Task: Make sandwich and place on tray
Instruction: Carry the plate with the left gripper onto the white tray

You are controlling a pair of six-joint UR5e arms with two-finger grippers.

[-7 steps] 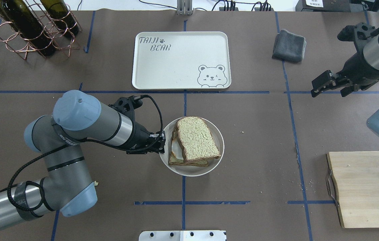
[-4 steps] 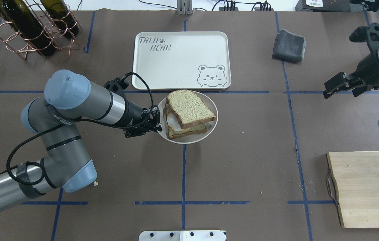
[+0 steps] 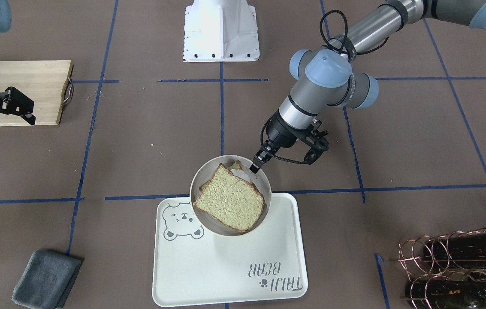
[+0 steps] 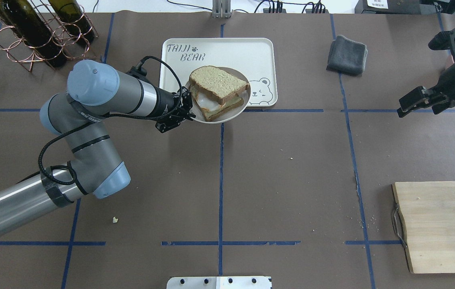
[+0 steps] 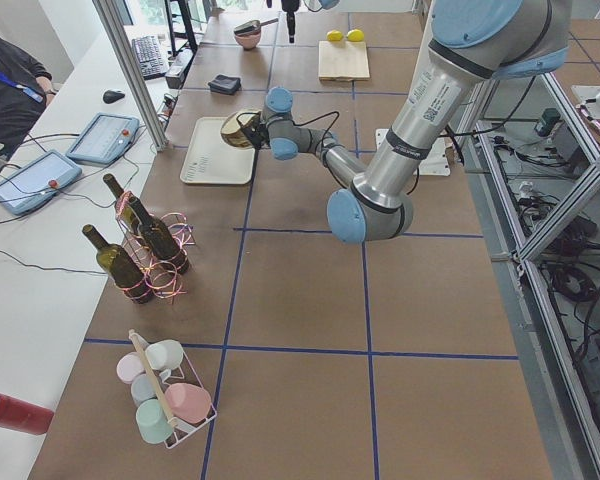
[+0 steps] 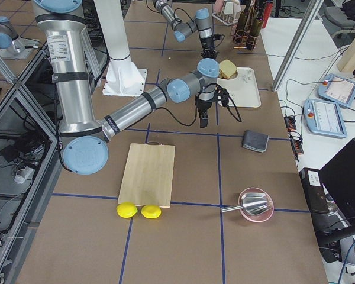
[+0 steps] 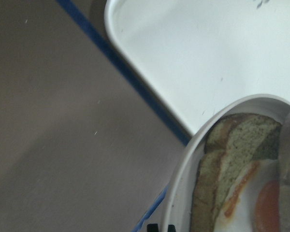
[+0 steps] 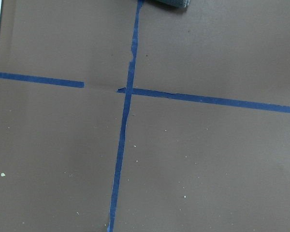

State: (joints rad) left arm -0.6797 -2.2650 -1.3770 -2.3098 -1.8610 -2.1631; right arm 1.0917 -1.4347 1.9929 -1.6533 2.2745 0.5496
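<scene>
Most is done: the sandwich (image 4: pixel 218 90) sits built on its plate (image 4: pixel 227 119), my left tool (image 4: pixel 189 108) pinching the rim, partly over the tray (image 4: pixel 227 50); only setting down is left. My right tool (image 4: pixel 418 107) hangs spread.

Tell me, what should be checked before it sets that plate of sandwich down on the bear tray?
1. The left tool grips the plate by its rim: ok.
2. The sandwich sits whole on it: ok, top slice skewed.
3. Plate fully over the tray: not ok, it overhangs the robot-side rim.
4. Tray surface bare: ok.
5. The right tool is clear: ok, open, far off.
6. Plate level: cannot tell.
</scene>
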